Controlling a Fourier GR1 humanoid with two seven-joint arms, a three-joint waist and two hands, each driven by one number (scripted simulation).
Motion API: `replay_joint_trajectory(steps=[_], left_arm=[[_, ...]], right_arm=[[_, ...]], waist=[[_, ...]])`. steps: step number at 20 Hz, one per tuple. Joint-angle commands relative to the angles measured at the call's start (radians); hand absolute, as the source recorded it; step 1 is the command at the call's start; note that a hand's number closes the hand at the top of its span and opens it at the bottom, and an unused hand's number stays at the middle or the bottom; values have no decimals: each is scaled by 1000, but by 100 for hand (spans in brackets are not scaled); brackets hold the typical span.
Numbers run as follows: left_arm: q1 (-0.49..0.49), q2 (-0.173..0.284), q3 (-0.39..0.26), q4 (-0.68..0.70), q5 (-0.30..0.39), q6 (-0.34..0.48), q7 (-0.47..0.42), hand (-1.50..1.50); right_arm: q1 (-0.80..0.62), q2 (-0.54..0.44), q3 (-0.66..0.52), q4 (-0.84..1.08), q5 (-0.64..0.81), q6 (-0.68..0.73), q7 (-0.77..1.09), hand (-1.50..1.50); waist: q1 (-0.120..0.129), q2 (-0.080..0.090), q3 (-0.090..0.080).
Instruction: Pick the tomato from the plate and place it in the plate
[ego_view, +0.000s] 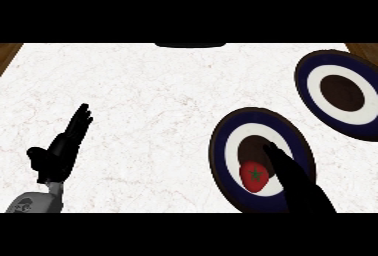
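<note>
Tomato (255, 175) on near plate (226, 160), right hand (295, 177) beside it with straight fingers, nothing gripped: reaching step, closing round it next, then carrying to far plate (316, 85). Left hand (63, 147) resting open on counter (162, 100), well apart; nothing between plates.

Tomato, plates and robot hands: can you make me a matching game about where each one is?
Things:
1. tomato
2. far plate
3. left robot hand
4. right robot hand

Places:
A. at the picture's left, fingers straight, over bare counter
B. top right, nothing on it
C. on the near plate
D. over the near plate, beside the tomato

Pairs: 1-C, 2-B, 3-A, 4-D
</note>
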Motion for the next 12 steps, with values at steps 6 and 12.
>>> replay_joint_trajectory(steps=[6, 12], left_arm=[[55, -15, 35, -37, -38, -27, -2, 0], [41, -38, 77, -55, -83, -47, 31, 0]], right_arm=[[-107, 36, -61, 40, -12, 223, 145, -150], [-63, 101, -40, 117, 48, 195, 77, -150]], waist=[[4, -1, 1], [0, -1, 1]])
